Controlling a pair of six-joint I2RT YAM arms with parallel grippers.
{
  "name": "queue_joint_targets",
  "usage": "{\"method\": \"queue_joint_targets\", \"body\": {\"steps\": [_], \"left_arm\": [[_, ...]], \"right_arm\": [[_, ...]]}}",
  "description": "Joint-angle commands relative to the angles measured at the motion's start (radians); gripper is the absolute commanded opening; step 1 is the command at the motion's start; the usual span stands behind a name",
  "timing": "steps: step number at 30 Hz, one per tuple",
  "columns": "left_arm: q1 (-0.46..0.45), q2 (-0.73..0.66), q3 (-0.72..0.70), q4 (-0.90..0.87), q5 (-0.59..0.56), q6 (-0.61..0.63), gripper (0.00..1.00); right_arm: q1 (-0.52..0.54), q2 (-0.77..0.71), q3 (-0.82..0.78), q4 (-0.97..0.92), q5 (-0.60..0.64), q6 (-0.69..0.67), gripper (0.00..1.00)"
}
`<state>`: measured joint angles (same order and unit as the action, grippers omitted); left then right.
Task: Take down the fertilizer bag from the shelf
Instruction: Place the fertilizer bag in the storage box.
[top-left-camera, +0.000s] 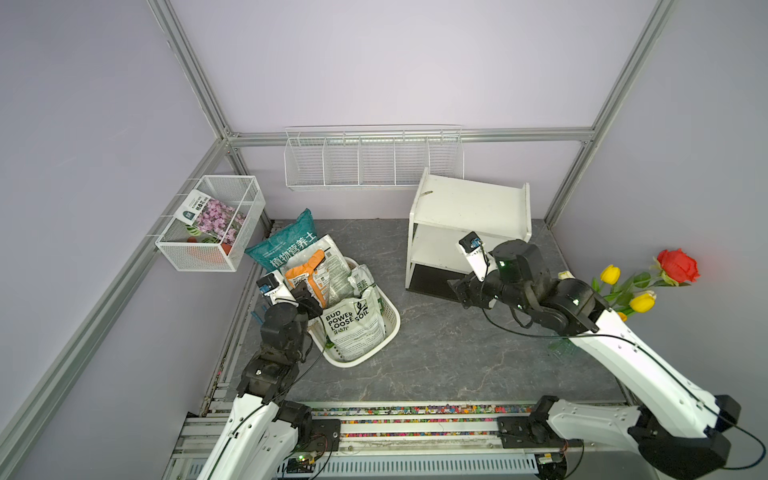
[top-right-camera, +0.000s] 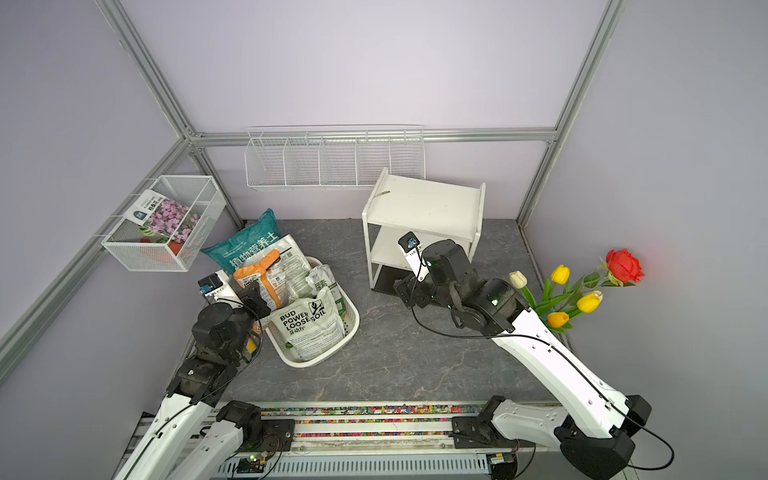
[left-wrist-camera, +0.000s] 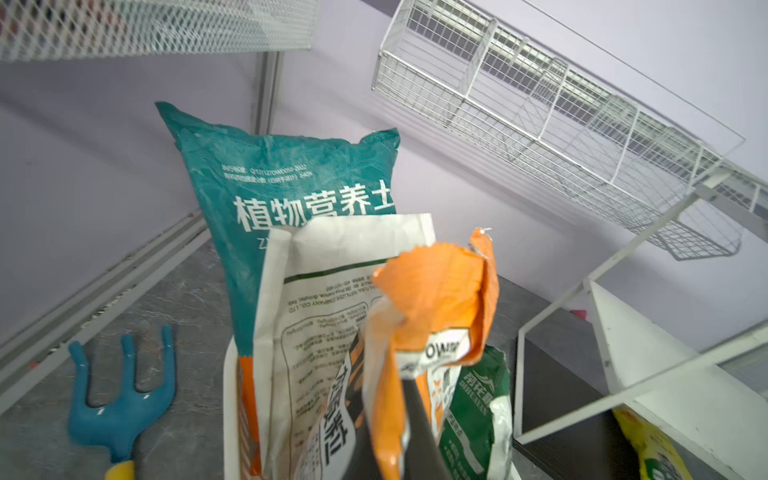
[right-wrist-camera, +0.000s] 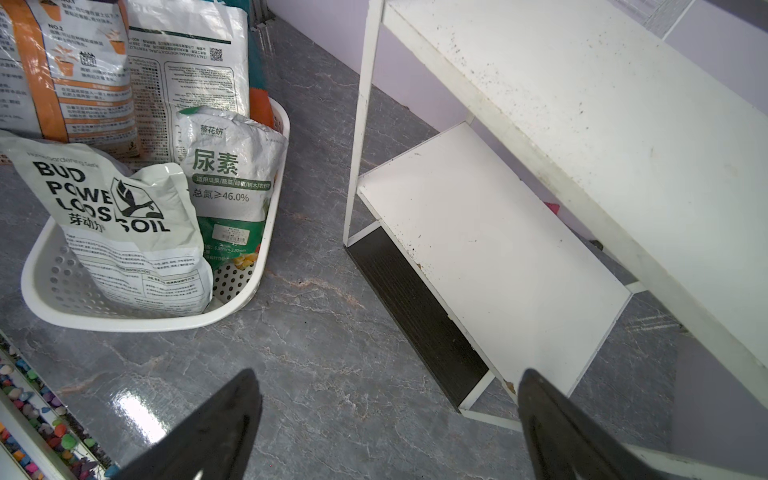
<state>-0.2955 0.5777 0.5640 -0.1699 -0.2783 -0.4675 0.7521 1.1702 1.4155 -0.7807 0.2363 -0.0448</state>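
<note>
The left gripper (top-left-camera: 309, 293) is clamped tight on the crumpled top of the orange bag (left-wrist-camera: 436, 291). I take that for the fertilizer bag. It stands in the white basket (top-left-camera: 390, 328), packed in with other bags and well apart from the shelf (top-left-camera: 469, 203). Both of the shelf's 2 white boards are bare, so the bag looks to be off it already.

The bag looks like soft, crinkly film with loose filling, so expect it to sag and shift, with some weight low down. The film is probably slippery. The flat sealed top is the place to pinch, but its jagged edge could tear.

The right gripper (right-wrist-camera: 388, 378) has its jaws spread wide and holds nothing. It is held well above the floor (top-left-camera: 457, 353), just in front of the shelf's dark base.

The left wrist view catches a yellow pack (left-wrist-camera: 648, 449) low by the shelf. I cannot tell what it lies on.

The floor is grey, marbled and glossy, so things should slide on it easily. There is room between basket and shelf. The flowers (top-left-camera: 644, 286) crowd the right arm, and the wire rack (top-left-camera: 374, 162) hangs on the back wall behind.
</note>
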Motion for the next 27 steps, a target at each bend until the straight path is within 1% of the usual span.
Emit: {"method": "queue_joint_targets", "body": {"steps": [1, 4, 6, 8, 11, 13, 19, 21, 24, 25, 27], "left_arm": [[0.023, -0.039, -0.009, 0.111, 0.125, -0.038, 0.00], [0.034, -0.059, -0.056, 0.137, 0.190, -0.093, 0.00], [0.036, -0.083, -0.116, 0.185, 0.240, -0.172, 0.00], [0.036, -0.118, -0.196, 0.248, 0.262, -0.257, 0.00], [0.036, -0.186, -0.331, 0.307, 0.206, -0.385, 0.00], [0.038, -0.221, -0.367, 0.271, 0.158, -0.415, 0.00], [0.038, -0.213, -0.260, -0.011, -0.020, -0.386, 0.00], [0.038, -0.192, -0.219, -0.076, -0.086, -0.406, 0.00], [0.037, -0.128, -0.158, -0.248, -0.208, -0.519, 0.00], [0.038, -0.103, -0.148, -0.273, -0.215, -0.530, 0.00], [0.037, -0.036, -0.139, -0.264, -0.157, -0.516, 0.00]], "right_arm": [[-0.005, -0.003, -0.009, 0.008, 0.009, 0.013, 0.98], [-0.004, -0.003, -0.004, 0.009, 0.009, 0.009, 0.98], [-0.004, -0.003, 0.000, 0.008, 0.008, 0.007, 0.98], [-0.005, -0.004, 0.003, 0.006, 0.007, 0.006, 0.98], [-0.005, -0.006, -0.001, 0.008, 0.010, 0.002, 0.98], [-0.004, -0.005, 0.000, 0.004, 0.013, -0.002, 0.98], [-0.005, 0.004, 0.000, 0.005, 0.014, -0.010, 0.98], [-0.005, 0.009, -0.002, 0.015, 0.011, -0.010, 0.98], [-0.004, 0.017, -0.003, 0.018, 0.007, -0.001, 0.98], [-0.004, 0.016, -0.004, 0.018, 0.005, 0.001, 0.98], [-0.004, 0.013, -0.010, 0.021, 0.006, 0.006, 0.98]]}}
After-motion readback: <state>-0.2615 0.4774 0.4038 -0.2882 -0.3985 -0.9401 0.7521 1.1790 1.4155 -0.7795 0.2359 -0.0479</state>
